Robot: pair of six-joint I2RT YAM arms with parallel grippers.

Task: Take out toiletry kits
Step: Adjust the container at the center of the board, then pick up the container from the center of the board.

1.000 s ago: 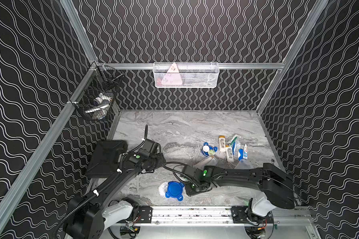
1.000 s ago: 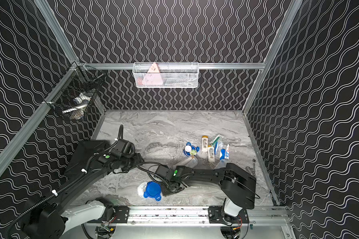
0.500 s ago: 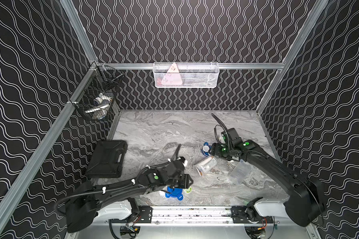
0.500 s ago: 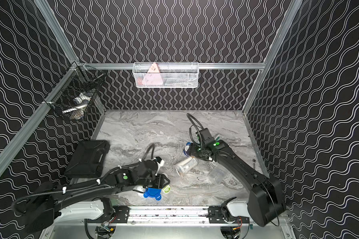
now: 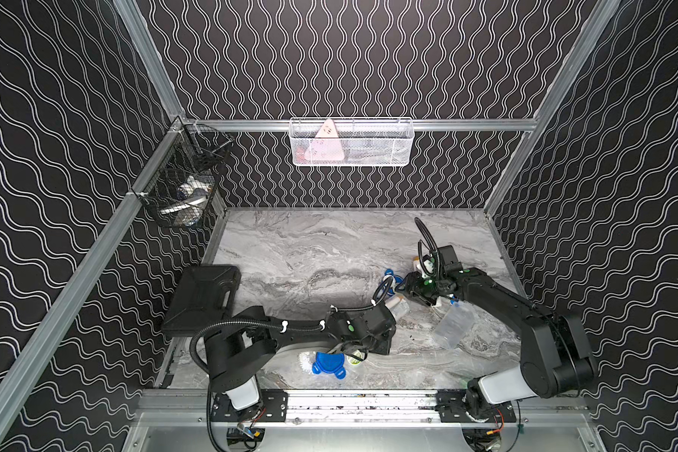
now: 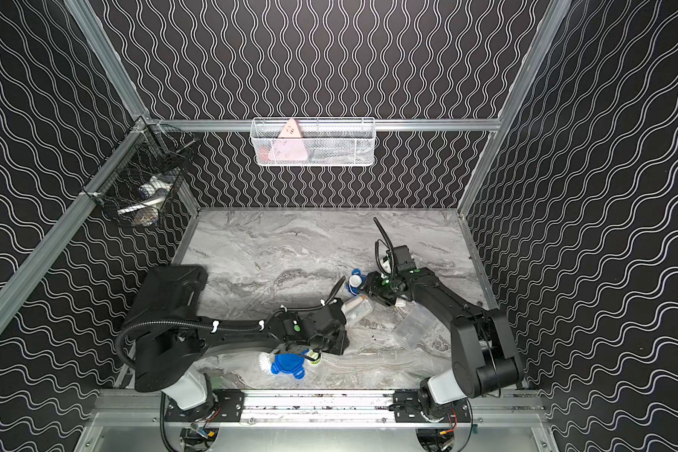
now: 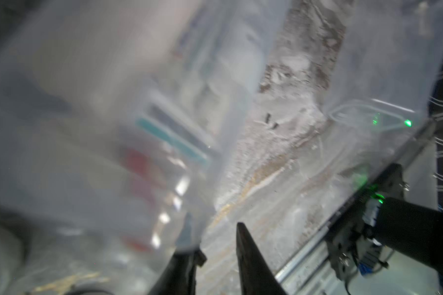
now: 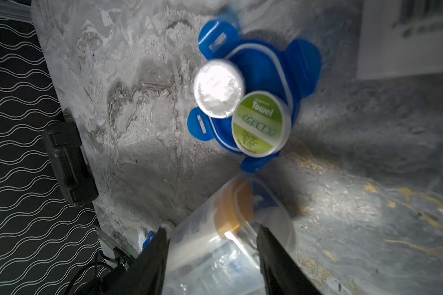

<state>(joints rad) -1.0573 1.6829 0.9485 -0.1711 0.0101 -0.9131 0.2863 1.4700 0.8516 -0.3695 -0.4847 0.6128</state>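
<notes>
Filled cup (image 5: 399, 308): lay on its side on the counter (image 5: 310, 250), between both end effectors; contents not yet out.
Long axis: ran from the left end effector (image 7: 213, 224) at the base end toward the far blue lid (image 8: 264, 69). The mouth faced that lid, with an amber bottle (image 8: 228, 212) just inside the rim.
Right end effector (image 8: 212, 228): jaws straddled the mouth end; clamped or loose, cannot tell.
Left end effector: jaws narrow, one seen through the clear wall. Probably pinching it, but too blurred to be sure.
Nearer arm: both at the filled cup; right arm nearer the empty cup (image 5: 453, 325).
Cups: two.
Blue lids: two, both off; near blue lid (image 5: 327, 363) by the front edge.
Green towel discs (image 8: 261, 124): two, one on the far lid, one beside the near lid.
White disc (image 8: 218, 88): one.
Loose items under right arm: mostly hidden, uncounted.
</notes>
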